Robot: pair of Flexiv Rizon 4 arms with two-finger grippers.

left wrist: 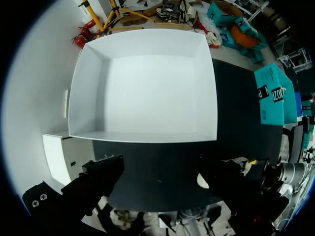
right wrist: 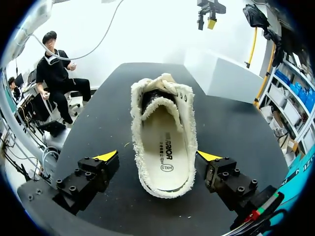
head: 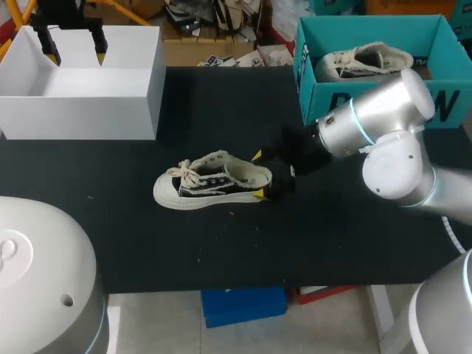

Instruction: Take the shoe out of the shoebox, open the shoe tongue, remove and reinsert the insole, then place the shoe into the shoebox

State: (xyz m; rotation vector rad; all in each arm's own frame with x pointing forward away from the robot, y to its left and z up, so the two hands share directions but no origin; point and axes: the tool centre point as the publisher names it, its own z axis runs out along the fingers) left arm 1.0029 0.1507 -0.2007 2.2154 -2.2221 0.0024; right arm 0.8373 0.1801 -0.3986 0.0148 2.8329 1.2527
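Note:
A black canvas shoe [head: 210, 181] with a cream frayed collar, white toe cap and white laces lies on the black table [head: 147, 236], toe toward my left. My right gripper [head: 258, 175] is open at its heel, one yellow tip on each side. In the right wrist view the shoe [right wrist: 162, 137] sits heel-first between the open fingers [right wrist: 106, 158], insole showing; the gripper [right wrist: 157, 157] does not clamp it. My left gripper [head: 75, 53] hangs open over the empty white box [head: 81, 88], seen from above in the left wrist view as the white box [left wrist: 142, 88].
A teal shoebox [head: 369, 96] at the back right holds another cream shoe [head: 365, 63]. The table's front edge [head: 221, 286] is well below the shoe. My right arm's silver elbow [head: 391, 140] stands over the table's right side.

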